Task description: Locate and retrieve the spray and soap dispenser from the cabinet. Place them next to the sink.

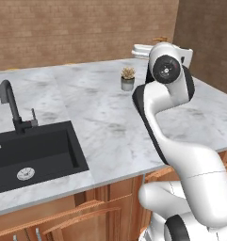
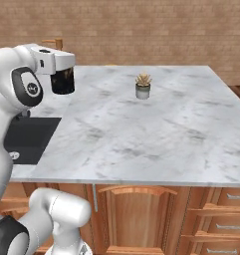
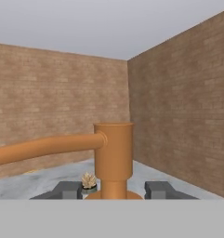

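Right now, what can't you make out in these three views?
- Soap dispenser: right base view, upper body hidden by the hand; left base view, hidden behind the arm.
- Gripper: hand view, fingers partly hidden by the hand's grey band; contact unseen.
- Sink: cut by the left edge.
- Small potted plant: hand view, too small for detail.

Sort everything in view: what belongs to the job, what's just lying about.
Job: squat black soap dispenser with bronze pump, clamped in the end effector; black rectangular recessed sink with arched black faucet.
Lying about: small dry plant in a grey pot; wooden raised-panel doors under the marble counter.
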Controlling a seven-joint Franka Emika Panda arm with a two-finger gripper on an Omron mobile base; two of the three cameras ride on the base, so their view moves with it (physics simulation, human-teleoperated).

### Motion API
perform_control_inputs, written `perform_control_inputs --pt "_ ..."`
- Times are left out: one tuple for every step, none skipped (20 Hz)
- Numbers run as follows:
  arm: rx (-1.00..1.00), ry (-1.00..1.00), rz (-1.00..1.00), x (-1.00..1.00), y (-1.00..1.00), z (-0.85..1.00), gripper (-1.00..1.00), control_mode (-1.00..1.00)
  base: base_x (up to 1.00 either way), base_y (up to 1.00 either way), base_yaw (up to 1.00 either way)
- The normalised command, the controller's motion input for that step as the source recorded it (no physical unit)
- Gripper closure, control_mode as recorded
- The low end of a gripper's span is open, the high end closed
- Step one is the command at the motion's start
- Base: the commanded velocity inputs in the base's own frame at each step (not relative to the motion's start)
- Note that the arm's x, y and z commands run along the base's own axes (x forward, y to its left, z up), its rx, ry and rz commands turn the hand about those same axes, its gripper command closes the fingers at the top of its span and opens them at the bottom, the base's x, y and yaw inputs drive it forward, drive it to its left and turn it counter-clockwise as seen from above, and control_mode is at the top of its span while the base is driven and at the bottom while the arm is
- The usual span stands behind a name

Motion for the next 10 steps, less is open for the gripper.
perform_control_inputs --pt "0.00 0.00 0.03 0.15 -0.02 0.00 1.00 -1.00 0.00 0.00 0.00" --pt "0.00 0.02 0.05 0.25 -0.07 0.00 1.00 -1.00 0.00 0.00 0.00" --pt "0.00 0.08 0.15 0.44 -0.17 0.00 1.00 -1.00 0.00 0.00 0.00" --pt "0.00 0.09 0.21 0.54 -0.29 0.00 1.00 -1.00 0.00 0.00 0.00" --pt "0.00 0.08 0.22 0.55 -0.28 0.00 1.00 -1.00 0.00 0.00 0.00" --pt "0.02 0.09 0.26 0.60 -0.26 0.00 1.00 -1.00 0.00 0.00 0.00" --pt "0.02 0.10 0.29 0.60 -0.20 -0.03 1.00 -1.00 0.00 0.00 0.00" --pt "0.03 0.12 0.29 0.58 -0.18 -0.11 1.00 -1.00 0.00 0.00 0.00" --pt "0.04 0.11 0.29 0.60 -0.17 -0.20 1.00 -1.00 0.00 0.00 0.00" --pt "0.00 0.16 0.32 0.68 -0.07 -0.36 1.00 -1.00 0.00 0.00 0.00"
